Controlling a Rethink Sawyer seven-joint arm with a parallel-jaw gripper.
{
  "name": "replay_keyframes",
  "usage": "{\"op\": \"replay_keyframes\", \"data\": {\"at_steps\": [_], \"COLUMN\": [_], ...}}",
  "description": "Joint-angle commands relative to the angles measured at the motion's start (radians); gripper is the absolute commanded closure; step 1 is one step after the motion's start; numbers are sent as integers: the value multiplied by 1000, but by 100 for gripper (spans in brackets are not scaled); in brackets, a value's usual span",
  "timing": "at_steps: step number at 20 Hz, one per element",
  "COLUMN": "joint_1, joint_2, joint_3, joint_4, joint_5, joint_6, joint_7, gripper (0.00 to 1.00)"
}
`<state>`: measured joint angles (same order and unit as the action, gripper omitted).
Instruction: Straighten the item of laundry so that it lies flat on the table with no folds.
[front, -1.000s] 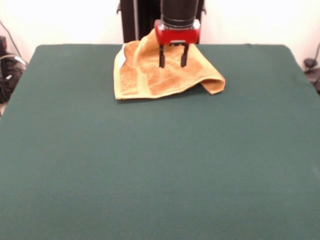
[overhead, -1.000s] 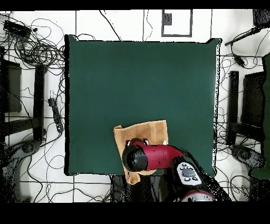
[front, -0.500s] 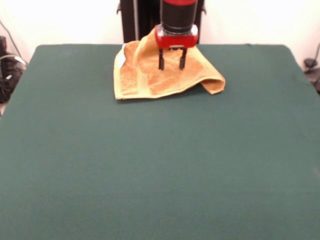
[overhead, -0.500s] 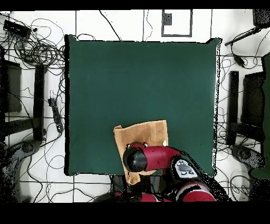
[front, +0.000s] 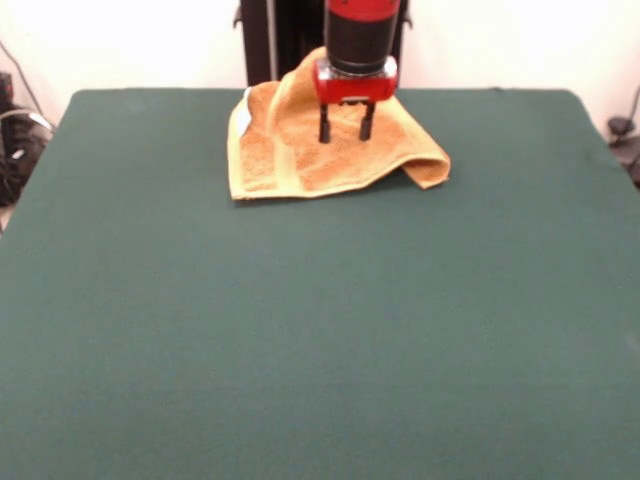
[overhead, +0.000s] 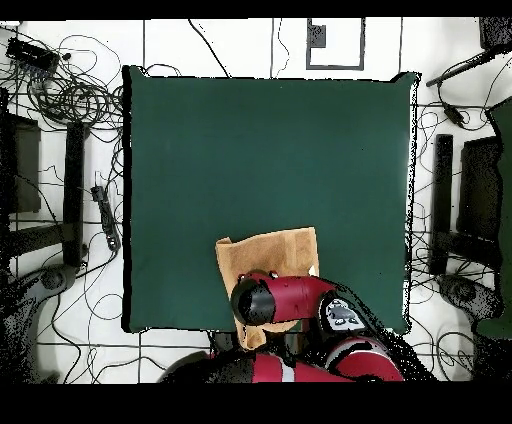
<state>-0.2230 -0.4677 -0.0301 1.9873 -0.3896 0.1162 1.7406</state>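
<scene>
Front view table (front: 300, 330): dark green top, seen mostly bare.
Towel tag (front: 241, 117): small white tag seen on the left edge of the towel.
Towel (front: 290, 150): orange-yellow terry, crumpled with folds, placed at the far middle of the table; right corner curled under.
Gripper (front: 345, 129): held over the towel's raised middle, two dark fingers spread apart, nothing pinched; contact with the cloth cannot be told.
Overhead arm (overhead: 290, 300): red, partly covering the towel.

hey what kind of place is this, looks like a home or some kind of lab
Most likely a robotics lab: a red gripper works on a towel on a green table, and cables sprawl across the tiled floor around it.
</scene>
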Motion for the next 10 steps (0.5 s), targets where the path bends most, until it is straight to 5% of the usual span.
{"op": "replay_keyframes", "data": {"at_steps": [1,10], "joint_1": [26,34], "joint_2": [77,61], "joint_3": [30,24], "joint_4": [-87,-81], "joint_5": [17,18], "joint_6": [6,20], "joint_7": [119,119], "gripper": [0,0]}}
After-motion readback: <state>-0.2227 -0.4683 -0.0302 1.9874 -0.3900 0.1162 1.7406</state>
